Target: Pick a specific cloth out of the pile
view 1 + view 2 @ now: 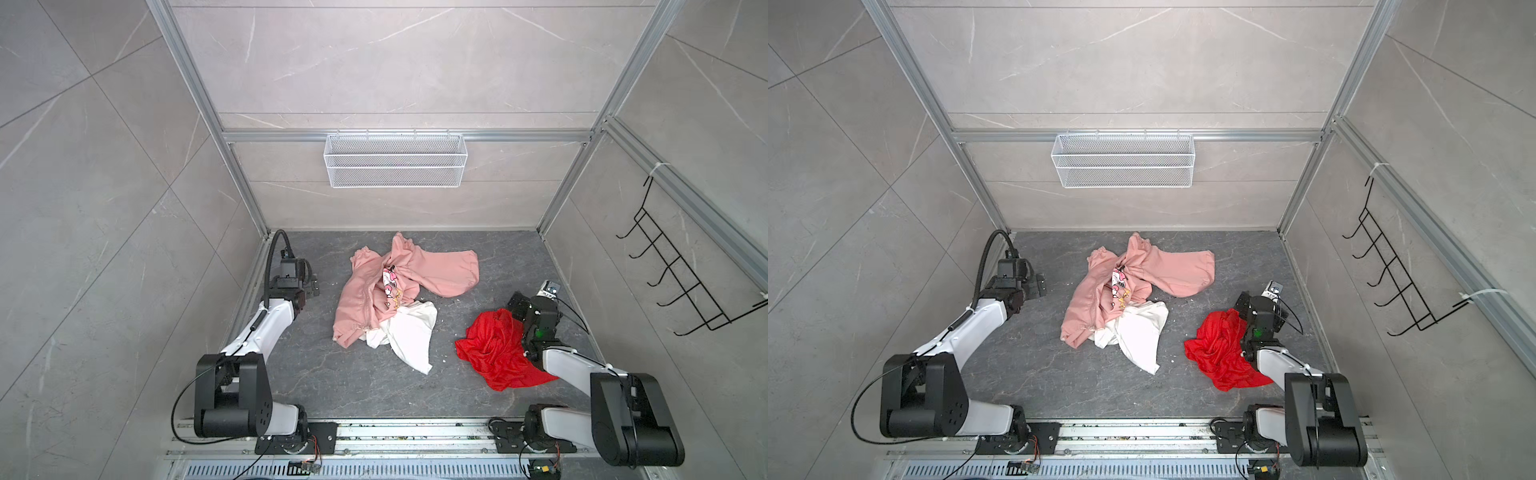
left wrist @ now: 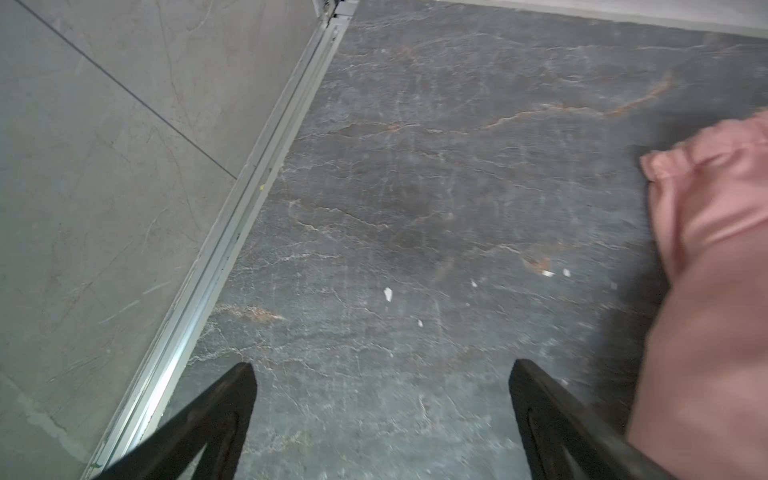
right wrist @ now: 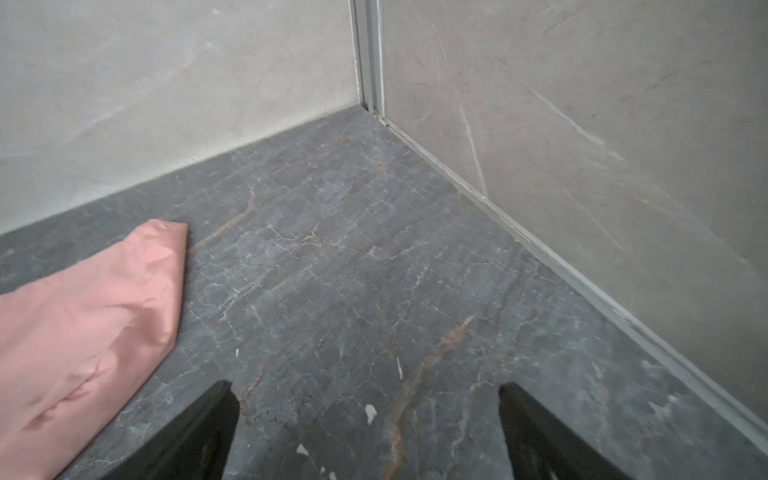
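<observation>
Floor (image 1: 374, 386) dark, walls (image 1: 104, 208) pale tile, cloth (image 1: 494, 353) off pile (image 1: 365, 299), both jaws spread, seemingly empty.

The pile (image 1: 365, 299) lies mid-table (image 1: 374, 386), toward the far side. The cloth (image 1: 490, 353) lies apart, right of it and nearer. A basket (image 1: 395, 154) hangs on the far wall.

A robot lab cell: tile walls (image 1: 395, 62) in an aluminium frame (image 1: 199, 104), arms (image 1: 266, 324) on a rail (image 1: 415, 434) at the bottom, basket (image 1: 395, 160) upper centre, hooks (image 1: 673, 266) on the right.

Left pincer (image 2: 380, 368) and right pincer (image 3: 368, 388) both gape wide.
</observation>
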Robot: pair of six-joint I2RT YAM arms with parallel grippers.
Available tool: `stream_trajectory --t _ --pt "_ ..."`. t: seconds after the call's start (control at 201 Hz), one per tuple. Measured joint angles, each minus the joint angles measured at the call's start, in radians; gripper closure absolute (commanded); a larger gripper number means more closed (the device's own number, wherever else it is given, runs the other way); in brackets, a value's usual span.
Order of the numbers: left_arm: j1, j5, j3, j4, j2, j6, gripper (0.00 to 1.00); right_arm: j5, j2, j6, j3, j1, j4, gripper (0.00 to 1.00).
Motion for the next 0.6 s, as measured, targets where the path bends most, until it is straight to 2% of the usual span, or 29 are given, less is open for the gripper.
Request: stream_trajectory --t 0.154,0.324,0.458,0.597 --pt "0.055 0.017 -0.048 0.079 0.065 0.016 0.02 -0.04 0.054 -0.005 -0.101 -0.004 0.167 0.0" --pt "0.071 0.075 -0.09 0.14 0.07 0.026 0.02 -0.058 0.054 -0.011 -0.125 -0.004 0.29 0.0" --pt "0.071 0.139 -0.154 0.28 0.07 0.035 0.02 -0.075 0.054 -0.015 -0.143 -0.004 0.359 0.0" --pt "0.081 0.169 -0.294 0.439 0.07 0.038 0.02 -0.109 0.074 -0.03 -0.15 -0.004 0.401 0.0"
